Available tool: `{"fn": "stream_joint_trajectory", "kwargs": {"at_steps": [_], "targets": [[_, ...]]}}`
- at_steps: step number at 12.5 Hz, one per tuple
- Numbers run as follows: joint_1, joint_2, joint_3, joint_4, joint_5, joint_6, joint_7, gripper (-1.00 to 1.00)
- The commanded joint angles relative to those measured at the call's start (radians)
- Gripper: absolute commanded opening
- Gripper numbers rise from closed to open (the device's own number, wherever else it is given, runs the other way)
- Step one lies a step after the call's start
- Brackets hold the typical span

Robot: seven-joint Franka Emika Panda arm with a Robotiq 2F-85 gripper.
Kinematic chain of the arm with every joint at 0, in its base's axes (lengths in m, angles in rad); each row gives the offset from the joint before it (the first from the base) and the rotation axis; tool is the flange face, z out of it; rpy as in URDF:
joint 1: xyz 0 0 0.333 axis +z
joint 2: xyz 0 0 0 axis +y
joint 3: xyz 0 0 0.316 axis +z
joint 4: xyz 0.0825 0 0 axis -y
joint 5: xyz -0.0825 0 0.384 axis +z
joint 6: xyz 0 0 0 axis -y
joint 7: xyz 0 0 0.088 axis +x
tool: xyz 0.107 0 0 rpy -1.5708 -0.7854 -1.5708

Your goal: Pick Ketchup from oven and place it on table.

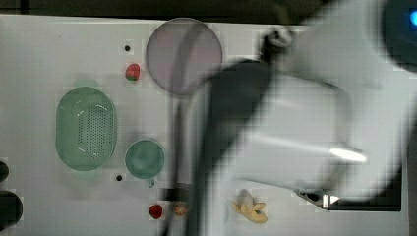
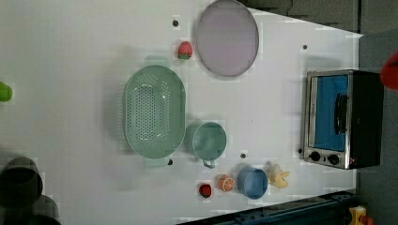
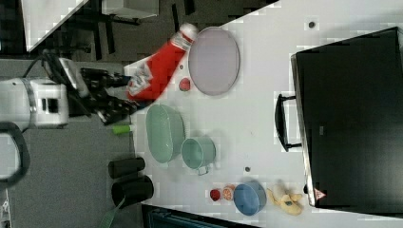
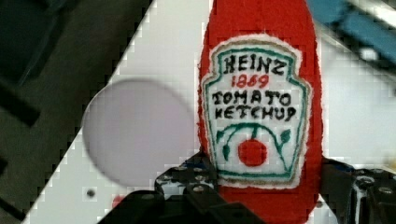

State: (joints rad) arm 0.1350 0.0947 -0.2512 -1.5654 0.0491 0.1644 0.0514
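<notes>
The ketchup [image 3: 159, 69], a red bottle with a white cap [image 3: 187, 31] and a white-and-red label, is off the table, gripped near its base by my gripper [image 3: 132, 92]. In the wrist view the ketchup [image 4: 259, 93] stands between the dark fingers [image 4: 187, 184], which are shut on it. Beneath it lie the lilac plate [image 4: 135, 130] and the white table [image 4: 173, 42]. The oven [image 2: 340, 119] stands with its blue glass door closed at the left view's right. Its black top [image 3: 354, 118] is at the right view's right. The arm [image 1: 295, 123] covers much of the top view.
On the table [image 2: 70, 70] are a lilac plate [image 2: 227, 37], a green colander [image 2: 154, 112], a green cup [image 2: 209, 140], a strawberry [image 2: 185, 50], another strawberry [image 2: 205, 190], an orange half [image 2: 226, 183], a blue bowl [image 2: 252, 183] and a banana [image 2: 279, 176]. Black cylinders [image 2: 21, 180] stand at a corner.
</notes>
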Motion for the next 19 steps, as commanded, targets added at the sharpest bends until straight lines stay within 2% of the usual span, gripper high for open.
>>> {"fn": "stream_joint_trajectory", "kwargs": {"at_steps": [1, 4, 6, 8, 11, 14, 15, 16, 19], "targets": [[0.016, -0.004, 0.044, -0.166, 0.001, -0.001, 0.061, 0.24], [0.016, -0.003, 0.049, -0.339, -0.037, 0.183, 0.061, 0.24], [0.018, 0.005, 0.050, -0.513, -0.038, 0.318, 0.061, 0.24], [0.018, 0.030, 0.050, -0.630, -0.038, 0.436, 0.061, 0.24], [0.023, 0.097, 0.050, -0.698, -0.038, 0.598, 0.061, 0.24], [0.029, 0.200, 0.064, -0.698, -0.035, 0.704, 0.061, 0.25], [0.030, 0.203, 0.071, -0.695, -0.033, 0.728, 0.061, 0.76], [0.030, 0.189, 0.072, -0.691, -0.033, 0.728, 0.061, 1.00], [0.029, 0.100, 0.071, -0.673, -0.033, 0.661, 0.064, 1.00]]}}
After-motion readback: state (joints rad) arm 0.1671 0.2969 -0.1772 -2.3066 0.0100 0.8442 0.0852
